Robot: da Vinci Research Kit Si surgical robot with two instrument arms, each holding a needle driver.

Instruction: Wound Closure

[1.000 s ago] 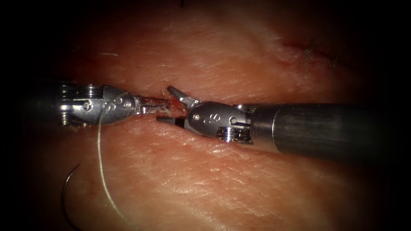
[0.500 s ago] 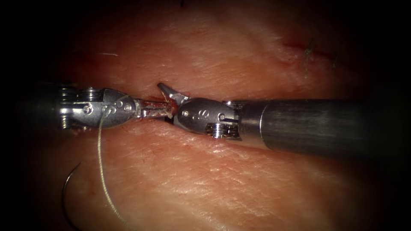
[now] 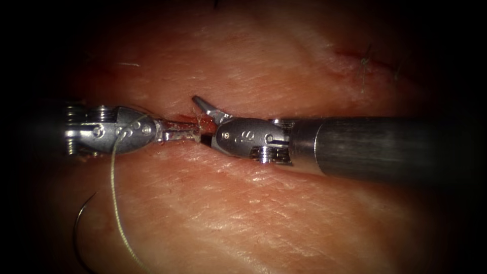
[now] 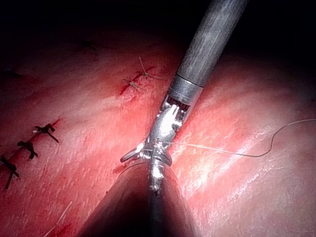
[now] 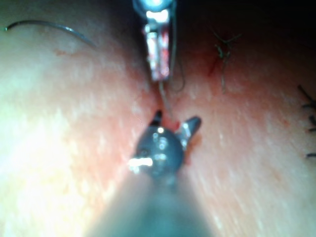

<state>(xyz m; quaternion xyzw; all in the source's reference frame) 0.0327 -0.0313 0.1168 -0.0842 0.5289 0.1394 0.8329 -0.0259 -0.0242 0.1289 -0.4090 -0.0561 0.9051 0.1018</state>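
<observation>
My left tool (image 3: 178,133) lies along the cut (image 3: 182,121), jaws shut on a short piece of thread that runs from their tip (image 5: 163,96). My right tool (image 3: 202,122) faces it tip to tip with its jaws open around that thread, holding nothing; the same open jaws (image 5: 174,120) sit just before the left tool's red-smeared jaws (image 5: 159,54). The curved needle (image 3: 78,223) lies free on the tissue at the lower left, not in it. A pale thread (image 3: 112,198) hangs across the left tool's wrist and trails down over the tissue.
A finished stitch with cut thread ends (image 3: 364,63) sits at the upper right. Several dark knotted stitches (image 4: 29,145) close another cut farther off. The right tool's shaft (image 3: 385,149) lies across the tissue's right half. Red fluid lines the cut.
The right tool moved up and left until its open jaws met the left tool's tip, then eased slightly right. The left tool slid a little left. The needle stayed put.
</observation>
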